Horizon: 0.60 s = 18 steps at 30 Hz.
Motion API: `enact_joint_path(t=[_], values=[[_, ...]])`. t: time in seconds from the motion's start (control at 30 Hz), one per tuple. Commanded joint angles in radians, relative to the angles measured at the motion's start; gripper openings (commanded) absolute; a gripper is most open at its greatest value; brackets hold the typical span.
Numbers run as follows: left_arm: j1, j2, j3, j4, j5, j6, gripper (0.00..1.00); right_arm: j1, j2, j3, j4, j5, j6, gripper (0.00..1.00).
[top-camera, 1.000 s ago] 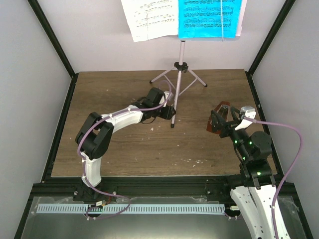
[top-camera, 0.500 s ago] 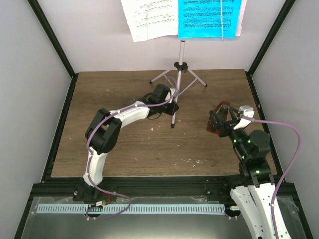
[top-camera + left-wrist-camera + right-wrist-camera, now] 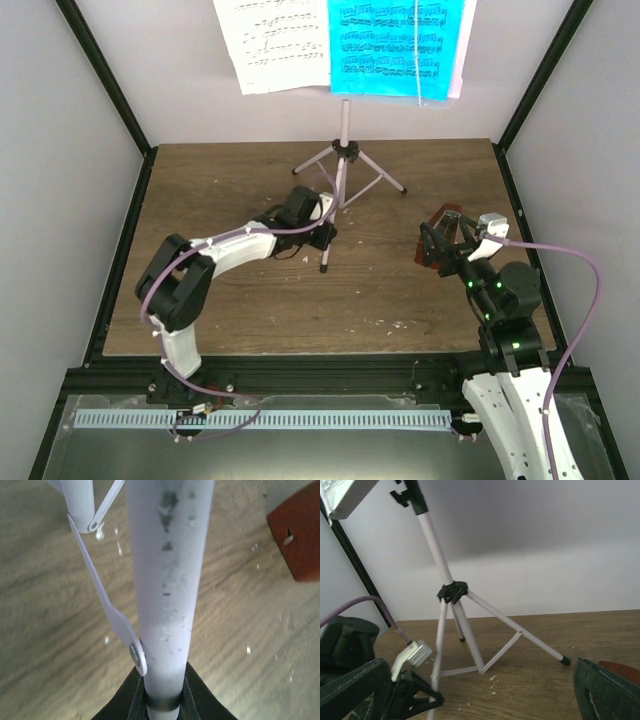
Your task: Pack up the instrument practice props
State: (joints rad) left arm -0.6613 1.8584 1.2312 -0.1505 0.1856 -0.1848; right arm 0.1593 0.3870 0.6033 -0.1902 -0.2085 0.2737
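Top view: the pale pink music stand [image 3: 343,150] is at the back of the table [image 3: 250,310], with the white sheet [image 3: 268,45] and the cyan sheet [image 3: 395,40] side by side on its desk. Your left gripper [image 3: 322,236] is clenched on the near leg, above the foot. The brown metronome [image 3: 440,238] sits to the right, well apart from the stand. You appear to be shifting the stand by one leg. It looks top-heavy, so move slowly and watch the sheets, which may slide off.

Left wrist view: the leg tube [image 3: 167,580] fills the centre and the black fingers [image 3: 200,705] pinch it at the bottom edge. The brace strut [image 3: 105,595] is riveted just beside the grip, so keep the pads clear of that joint. You cannot tell here whether the feet touch the wood.

Right wrist view: your right gripper [image 3: 481,670] hangs released, fingers wide and holding nothing. The black hub [image 3: 453,591] and spread legs lie ahead. Keep this arm out of the stand's path.
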Motion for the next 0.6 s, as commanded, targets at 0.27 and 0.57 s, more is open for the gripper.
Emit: enact_joint_path(t=[0.27, 0.57], values=[[-0.001, -0.311, -0.370, -0.071, 0.079, -0.009, 0.01, -0.006, -0.005, -0.008, 0.027, -0.021, -0.002, 1.00], [0.000, -0.446, -0.388, -0.095, 0.012, -0.026, 0.66, -0.006, 0.034, 0.094, -0.039, -0.056, 0.053, 1.00]])
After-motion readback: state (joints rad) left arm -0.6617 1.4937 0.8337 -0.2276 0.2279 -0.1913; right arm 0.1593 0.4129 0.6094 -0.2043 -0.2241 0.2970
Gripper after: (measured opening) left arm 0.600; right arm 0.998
